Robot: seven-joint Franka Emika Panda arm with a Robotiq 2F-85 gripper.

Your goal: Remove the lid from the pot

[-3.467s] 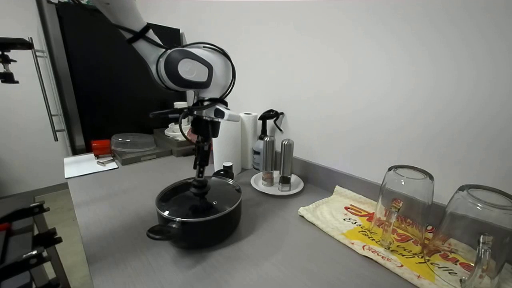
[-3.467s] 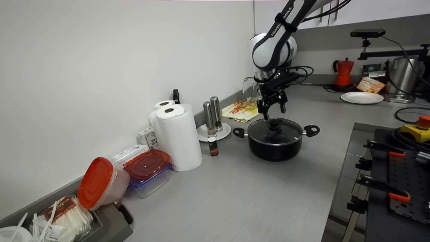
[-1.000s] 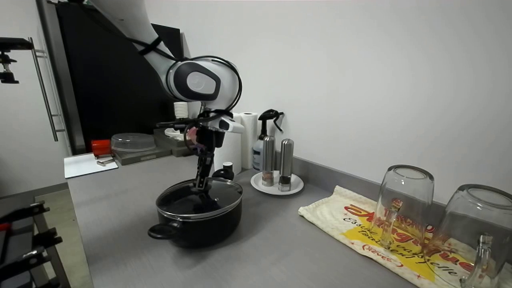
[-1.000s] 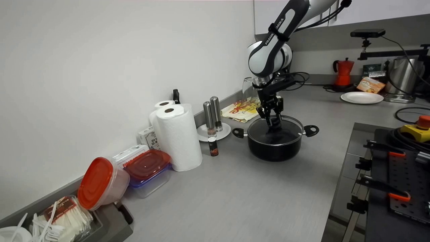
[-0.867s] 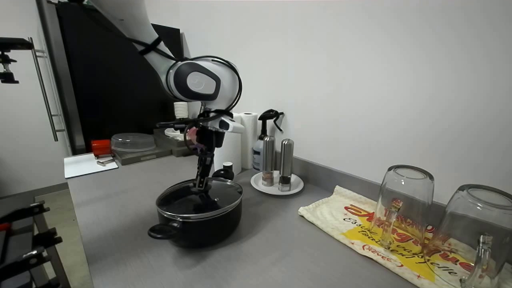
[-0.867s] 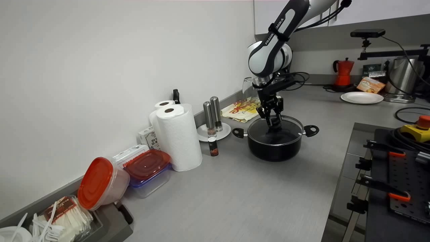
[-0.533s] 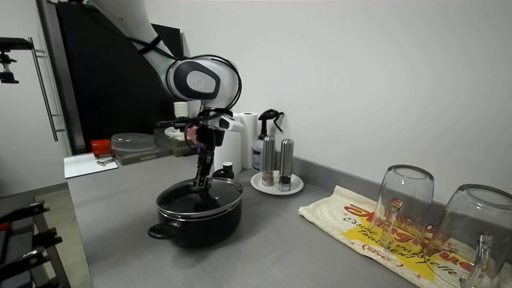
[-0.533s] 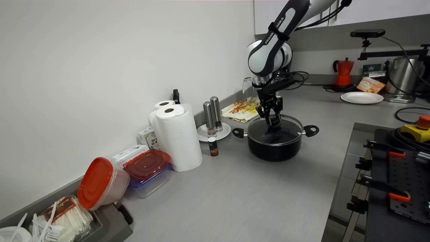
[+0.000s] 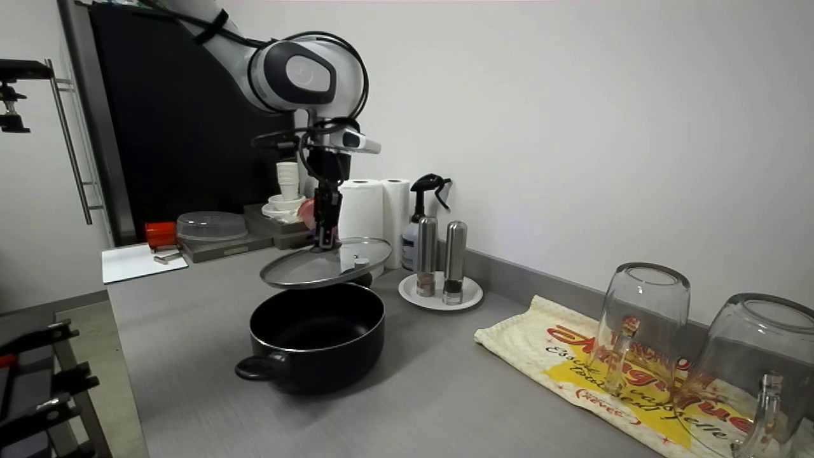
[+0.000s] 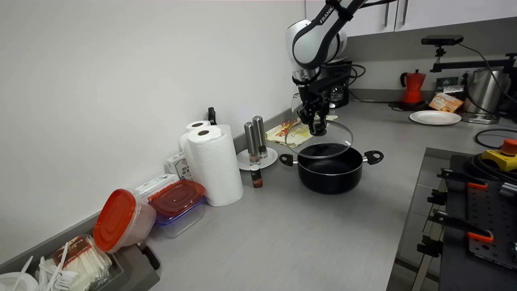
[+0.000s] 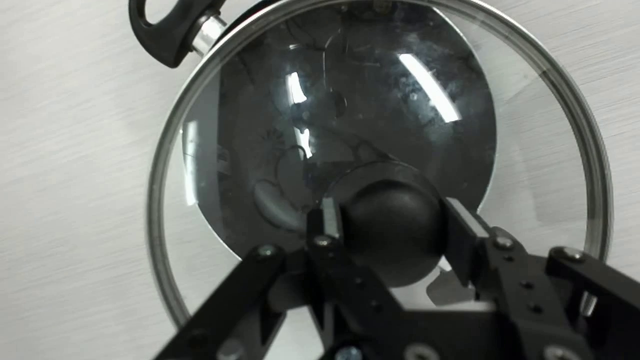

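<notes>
Over the uncovered cooking pot, a metal-rimmed glass lid hangs in the air, borne by the gripper. Wrist view: pads lie against opposite sides of the round black knob; read as a pinch hold on the knob, no other support being visible. Lid lies above the pot, offset a little toward the wall, and looks somewhat tilted in an exterior view. Pot stands upright on the counter, interior showing in both exterior views. Judged: removal itself achieved; setting the lid down not yet done.

Risks, with likely cause:
1. Slip or roll. Knob is rounded and probably smooth, so contact at two pads may resist turning poorly; a jerk could deepen the tilt or drop the lid onto the pot's edge.
2. Snag. Gap between lid and pot is hard to judge where they overlap in view; sideways travel begun too low could catch the rim or a side handle and drag the pot.
3. Collision. Lid is about as wide as the pot mouth, and a swing toward the wall could topple the steel mills or the small white-capped jar.
4. Early release. Letting go before firm support would land it half on the rim, likely sliding; cause would be misjudged height.
</notes>
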